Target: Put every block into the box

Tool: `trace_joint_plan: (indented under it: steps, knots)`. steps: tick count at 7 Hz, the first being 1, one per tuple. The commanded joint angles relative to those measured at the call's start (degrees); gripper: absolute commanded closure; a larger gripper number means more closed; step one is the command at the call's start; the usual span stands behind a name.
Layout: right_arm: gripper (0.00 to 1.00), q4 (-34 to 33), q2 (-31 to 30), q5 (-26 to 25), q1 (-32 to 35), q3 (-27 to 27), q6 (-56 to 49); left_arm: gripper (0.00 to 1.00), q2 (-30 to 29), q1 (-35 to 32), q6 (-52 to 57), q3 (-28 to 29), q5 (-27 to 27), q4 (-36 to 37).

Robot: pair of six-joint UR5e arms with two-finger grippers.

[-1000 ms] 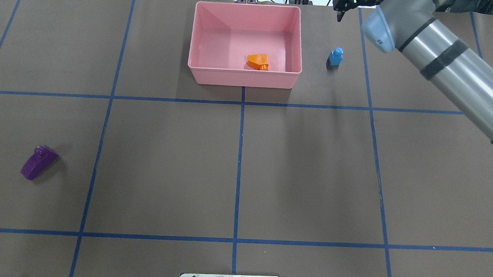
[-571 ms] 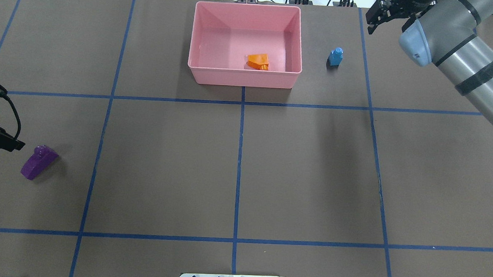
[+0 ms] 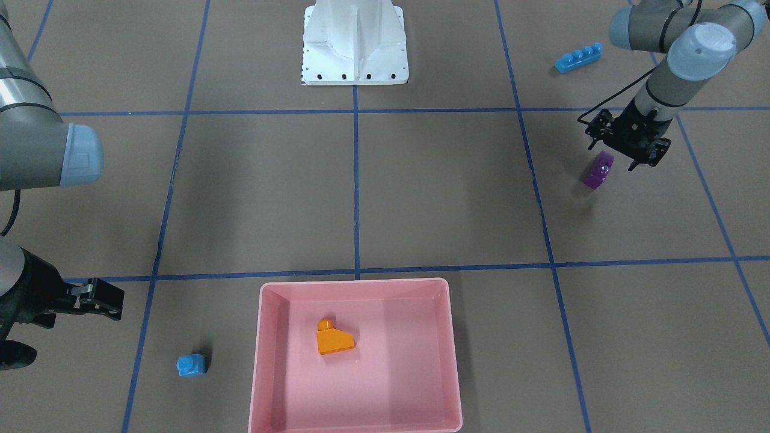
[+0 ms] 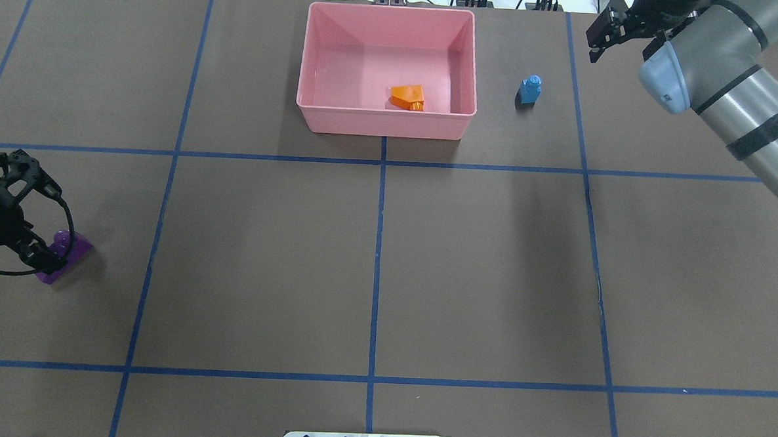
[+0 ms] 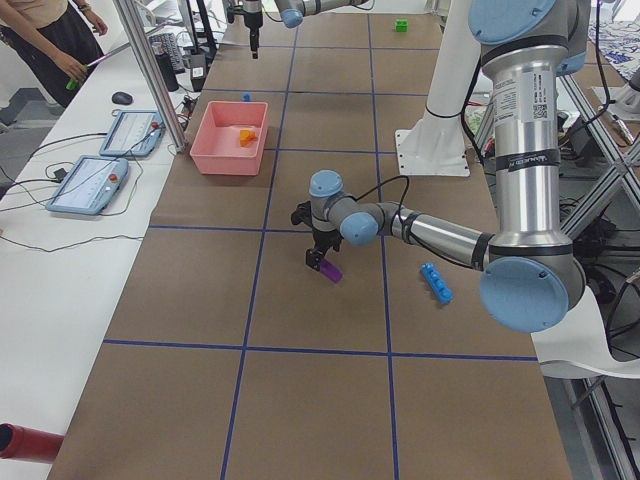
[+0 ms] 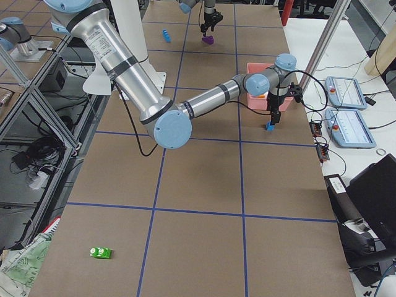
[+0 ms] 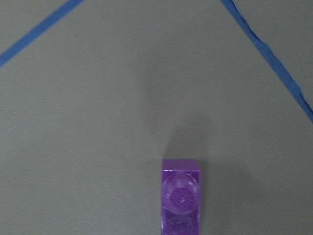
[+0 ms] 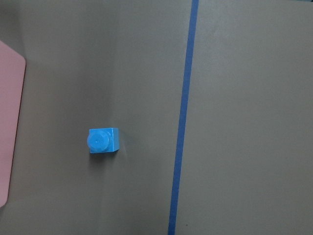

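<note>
The pink box [image 4: 385, 126] stands at the table's far middle with the orange block [image 4: 407, 96] inside. A small blue block [image 4: 530, 90] stands just right of the box, also in the right wrist view [image 8: 103, 140]. My right gripper [image 4: 597, 40] hangs open and empty beyond and to the right of it. A purple block [image 3: 598, 170] lies at the left; my left gripper [image 3: 613, 157] is open close over it, with no fingers in the left wrist view [image 7: 181, 198]. A long blue block [image 3: 578, 58] lies near the robot's left side, and a green block [image 6: 100, 252] far out on its right.
The white robot base [image 3: 355, 42] stands at the near middle edge. Blue tape lines [image 4: 378, 257] cross the brown table. A side bench holds tablets [image 5: 85, 184] and a metal pole [image 5: 150, 75], with a person [image 5: 45, 30] standing beside it.
My left arm came in from the left edge and its gripper moved over the purple block. My right gripper swung right, away from the box. No block moved.
</note>
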Motion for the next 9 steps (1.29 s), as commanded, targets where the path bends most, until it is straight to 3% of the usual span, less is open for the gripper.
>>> trace_joint_plan:
  steps: [1, 3, 4, 6, 8, 9]
  knots:
    - [0.0, -0.06, -0.13, -0.12, 0.0, -0.15, 0.52, 0.09, -3.17, 0.34, 0.09, 3.65, 0.06, 0.0]
    - [0.01, -0.06, -0.04, -0.21, -0.18, -0.24, 0.78, 0.65, -3.01, 0.34, 0.18, 3.74, 0.06, 0.0]
    - [0.01, 0.02, -0.12, -0.3, -0.27, -0.33, 0.79, 1.0, -2.83, 0.34, 0.09, 3.74, 0.06, 0.0]
    - [0.01, 0.03, -0.21, -0.39, -0.27, -0.42, 0.7, 1.0, -2.83, -0.01, -0.87, 1.65, -0.64, 0.26]
    - [0.02, 0.03, 0.48, -0.47, -0.88, -0.59, 0.52, 1.0, -4.31, -0.71, -13.55, -4.84, -0.56, 0.88]
    - [0.02, 3.94, 0.05, -0.65, -1.75, -1.12, 0.61, 1.0, -8.76, -2.72, -18.58, -5.04, -0.65, 1.57]
